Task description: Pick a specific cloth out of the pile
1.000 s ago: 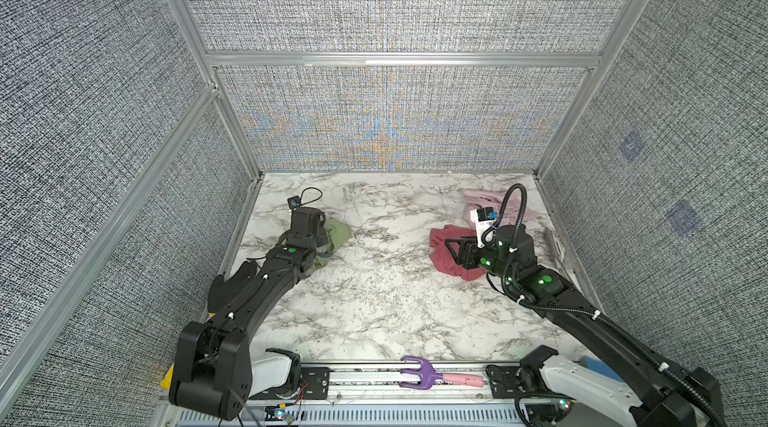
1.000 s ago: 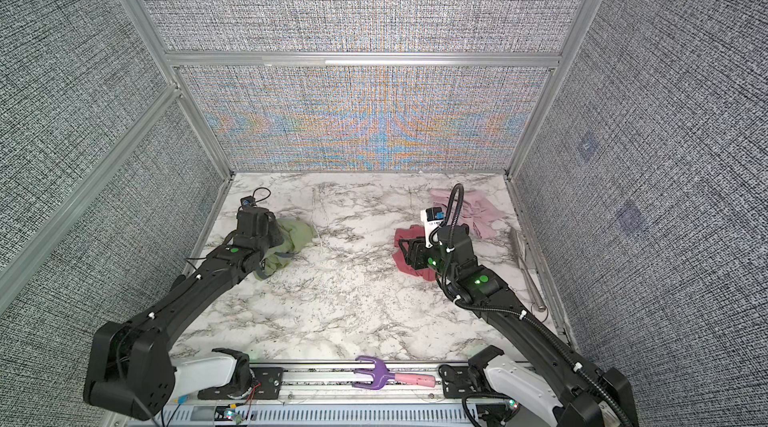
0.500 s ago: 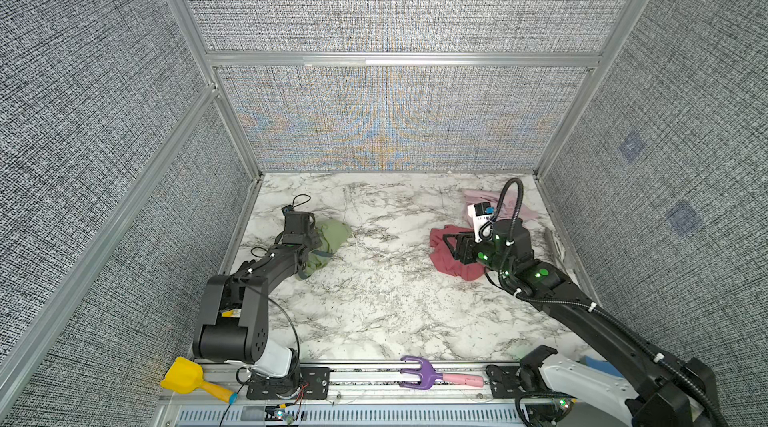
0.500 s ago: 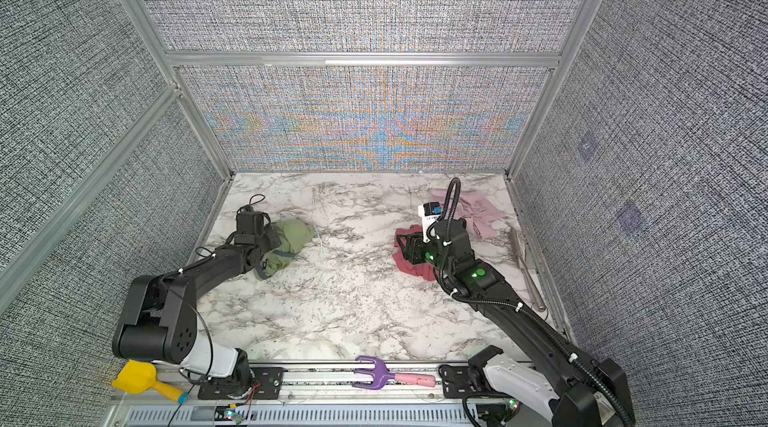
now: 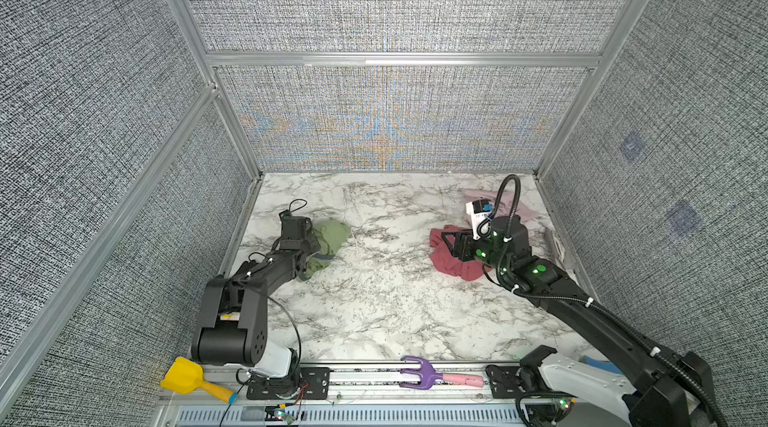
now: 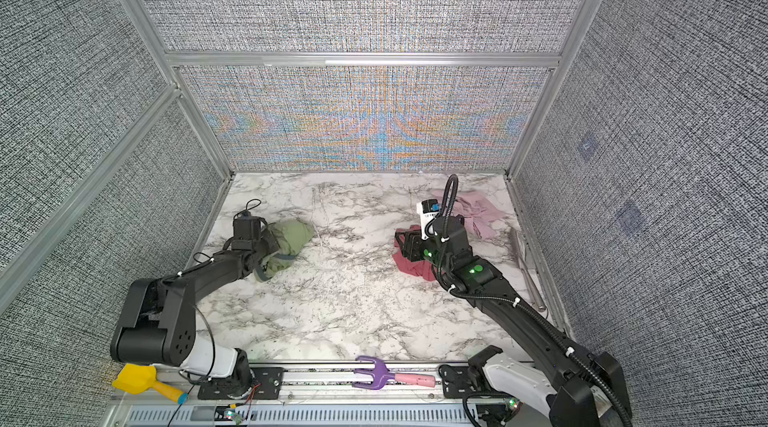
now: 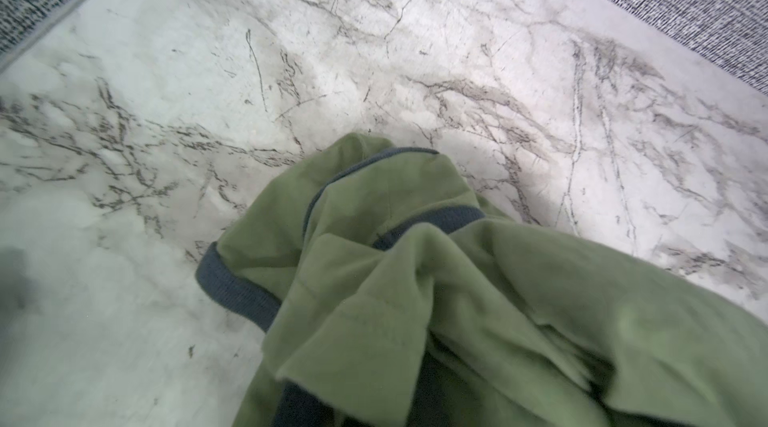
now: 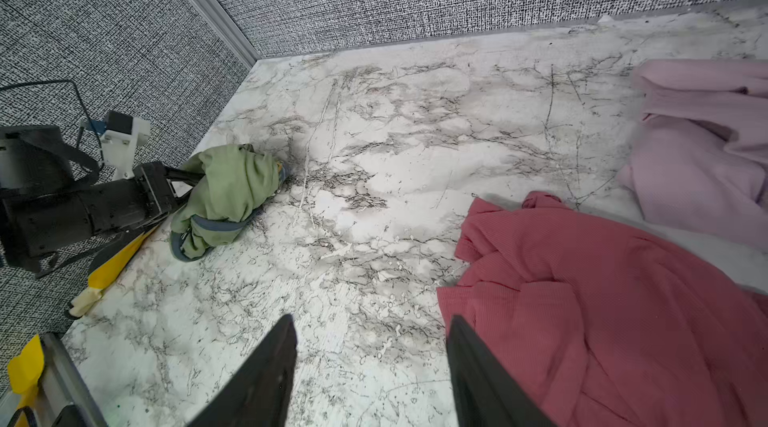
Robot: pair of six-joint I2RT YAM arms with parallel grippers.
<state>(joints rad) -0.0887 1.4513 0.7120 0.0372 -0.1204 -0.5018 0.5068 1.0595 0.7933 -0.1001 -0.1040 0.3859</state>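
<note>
The cloth (image 5: pixel 330 238), olive green with grey-blue trim, lay crumpled on the left side of the marble worktop (image 5: pixel 374 300), near the wall. It was bunched over the tip of the left pincer (image 8: pixel 176 184) and hid the jaws, so I could not tell whether they were apart or together. Well away on the right, the right pincer (image 8: pixel 374 362) was apart and empty, high over the table near the rose-red cloth (image 8: pixel 602 321). The pale pink cloth (image 8: pixel 698 146) lay beyond.
</note>
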